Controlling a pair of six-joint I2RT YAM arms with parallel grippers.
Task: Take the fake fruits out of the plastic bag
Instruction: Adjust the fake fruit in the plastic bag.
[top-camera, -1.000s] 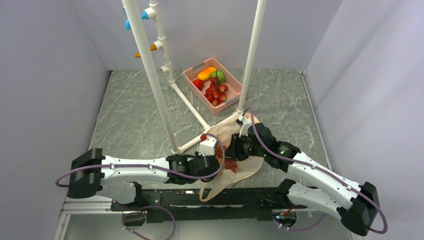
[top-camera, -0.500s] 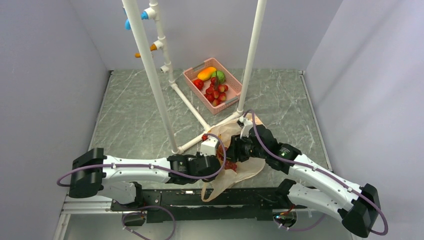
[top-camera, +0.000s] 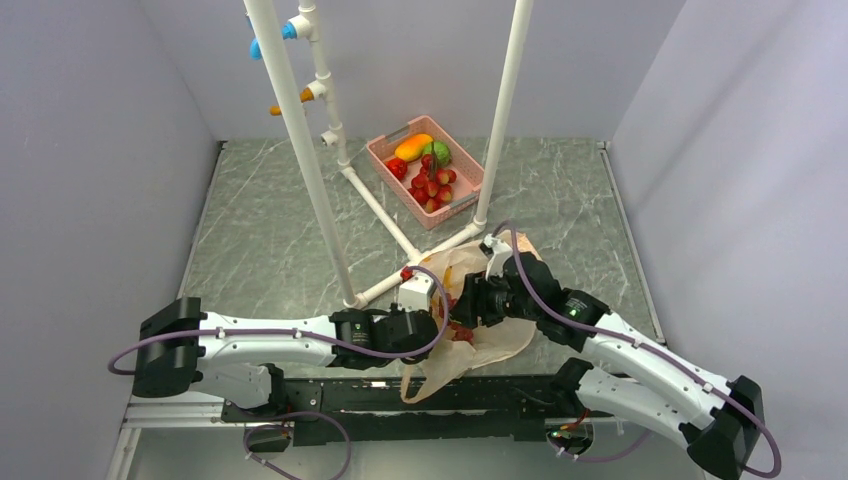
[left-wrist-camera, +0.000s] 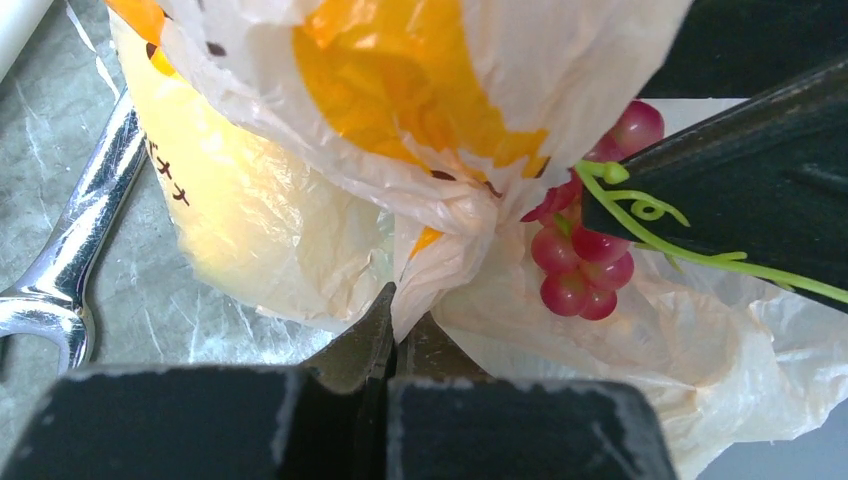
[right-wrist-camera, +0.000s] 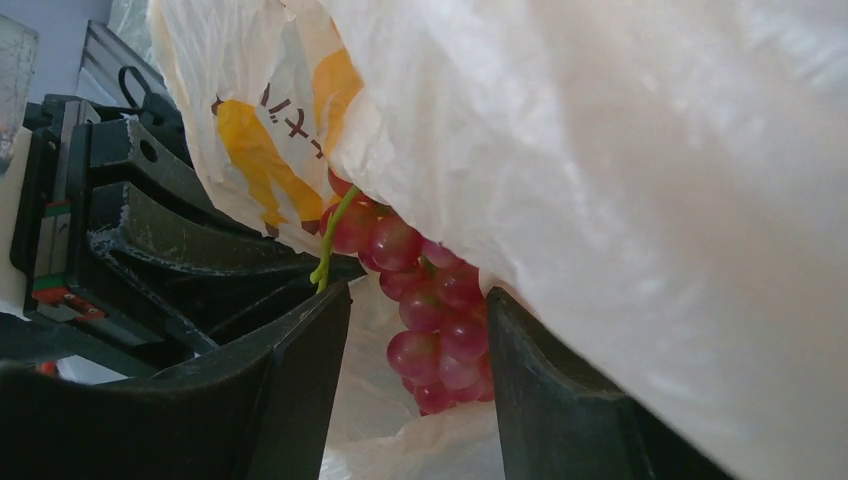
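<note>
The peach-beige plastic bag (top-camera: 500, 340) lies crumpled between my two grippers at the near middle of the table. My left gripper (left-wrist-camera: 400, 318) is shut on a fold of the bag (left-wrist-camera: 300, 230). A bunch of red-purple grapes (right-wrist-camera: 430, 310) with a green stem hangs out of the bag (right-wrist-camera: 620, 180) between the spread fingers of my right gripper (right-wrist-camera: 418, 300), which is open around it. The grapes also show in the left wrist view (left-wrist-camera: 578, 268) and the top view (top-camera: 461, 333). A yellow-orange shape (left-wrist-camera: 400, 80) shows through the bag; I cannot tell whether it is fruit or print.
A pink slotted basket (top-camera: 473, 196) with orange, green and red fruits stands at the back middle. A white pipe frame (top-camera: 300, 150) rises from the table, its base rail (top-camera: 385, 215) running toward the bag. A shiny metal wrench (left-wrist-camera: 60, 270) lies left of the bag.
My right gripper has opened wider but hardly moved. The bag has shifted a little. The left gripper has hardly moved.
</note>
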